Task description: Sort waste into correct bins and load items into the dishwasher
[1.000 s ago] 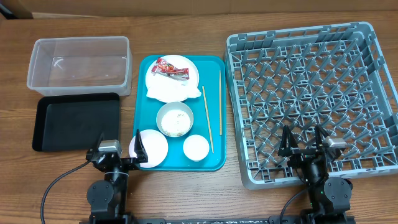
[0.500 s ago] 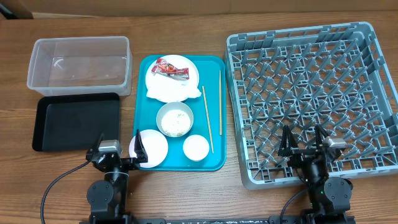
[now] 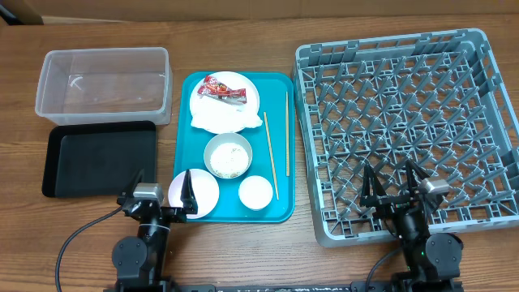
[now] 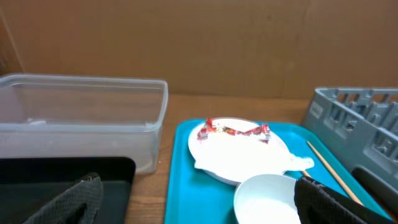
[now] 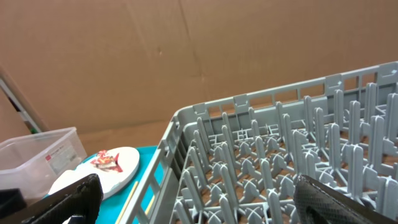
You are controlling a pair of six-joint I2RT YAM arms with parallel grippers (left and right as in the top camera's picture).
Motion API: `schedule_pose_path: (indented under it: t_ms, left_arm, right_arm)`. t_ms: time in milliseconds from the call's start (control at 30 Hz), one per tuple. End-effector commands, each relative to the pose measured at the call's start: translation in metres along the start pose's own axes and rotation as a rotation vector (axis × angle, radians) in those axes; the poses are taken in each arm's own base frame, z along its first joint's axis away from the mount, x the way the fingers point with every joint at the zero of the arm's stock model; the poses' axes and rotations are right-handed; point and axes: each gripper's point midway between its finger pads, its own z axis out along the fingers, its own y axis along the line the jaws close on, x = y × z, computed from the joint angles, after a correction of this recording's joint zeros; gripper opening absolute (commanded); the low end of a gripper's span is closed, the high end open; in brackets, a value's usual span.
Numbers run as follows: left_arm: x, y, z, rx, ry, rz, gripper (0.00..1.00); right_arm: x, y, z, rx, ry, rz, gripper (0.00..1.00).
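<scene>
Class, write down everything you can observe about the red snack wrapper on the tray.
The snack wrapper is small, red with white print, and looks like thin crinkled plastic film. It lies flat and stretched out, slanting across the far half of a pale round plate at the far end of the teal tray. Only the plate and the white tissue on it touch the wrapper.

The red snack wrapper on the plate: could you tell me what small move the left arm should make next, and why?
Probably reach the left gripper forward over the teal tray toward the red wrapper: its jaws stand open, the wrapper lies loose on the plate, and the clear tub and black tray nearby are empty.
</scene>
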Motion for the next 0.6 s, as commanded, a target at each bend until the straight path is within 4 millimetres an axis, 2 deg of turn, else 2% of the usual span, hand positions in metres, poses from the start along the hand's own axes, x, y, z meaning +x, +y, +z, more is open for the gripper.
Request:
schedule_pose_path:
  t_ms: [0, 133, 267, 433, 567]
  left_arm:
    - [-0.041, -0.012, -0.007, 0.045, -0.048, 0.014, 1.0]
    - [-0.068, -0.014, -0.004, 0.043, -0.023, 0.026, 1.0]
    - [-0.096, -0.018, 0.011, 0.057, 0.023, 0.012, 1.0]
    - [-0.138, -0.029, 0.048, 0.119, 0.146, -0.014, 1.0]
    - [-0.16, -0.038, 0.086, 0.168, 0.341, -0.057, 1.0]
  right_arm:
    - [-0.044, 0.014, -0.006, -0.019, -0.045, -0.051, 1.0]
    - [-0.066, 0.02, -0.005, -0.004, 0.01, -0.11, 1.0]
    - [-0.087, 0.025, 0.003, 0.009, 0.065, -0.124, 1.0]
    - [-0.108, 0.027, 0.022, 0.044, 0.174, -0.111, 1.0]
    - [-0.117, 0.027, 0.041, 0.067, 0.283, -0.098, 1.0]
